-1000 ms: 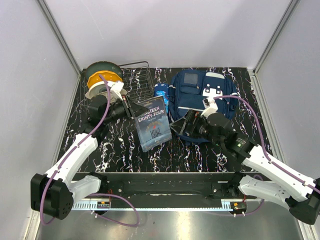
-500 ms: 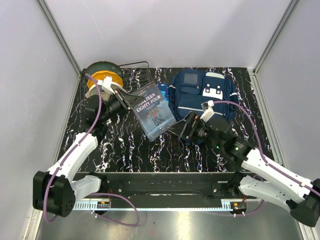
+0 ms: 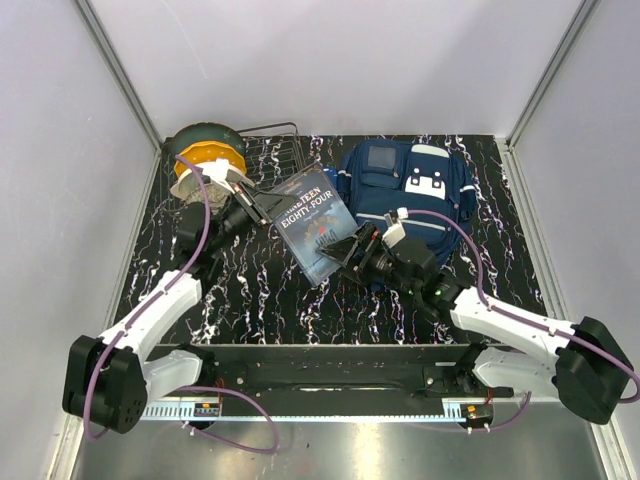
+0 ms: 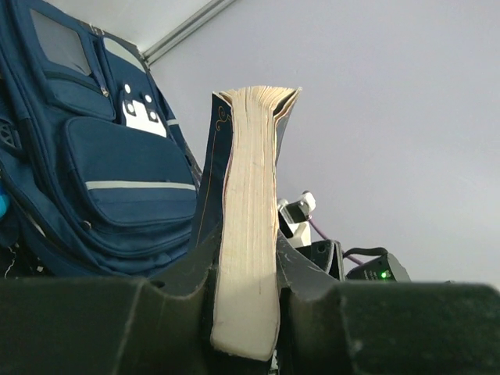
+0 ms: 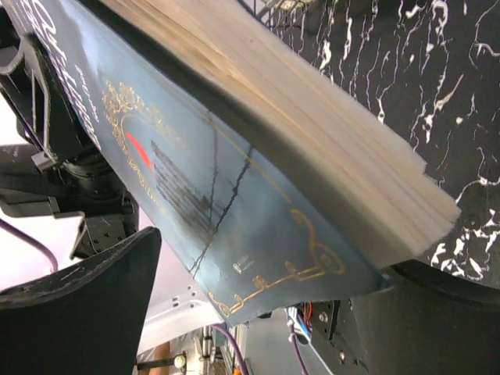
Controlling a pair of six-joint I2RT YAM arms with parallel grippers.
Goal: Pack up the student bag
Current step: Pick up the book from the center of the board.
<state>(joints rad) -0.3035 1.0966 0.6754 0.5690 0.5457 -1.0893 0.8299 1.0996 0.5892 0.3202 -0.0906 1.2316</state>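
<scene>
Book point(image 3: 313, 222) crowds student bag point(image 3: 400, 185) left flank; right seemingly open.

A robot lab cell: grey panel walls point(image 3: 350, 60), aluminium posts point(image 3: 122, 75), black marbled table point(image 3: 250, 290).

Navy student bag point(image 3: 400, 185) with white patches, blue book point(image 3: 315, 225) with gold ornament, black table point(image 3: 240, 290) veined white.
</scene>
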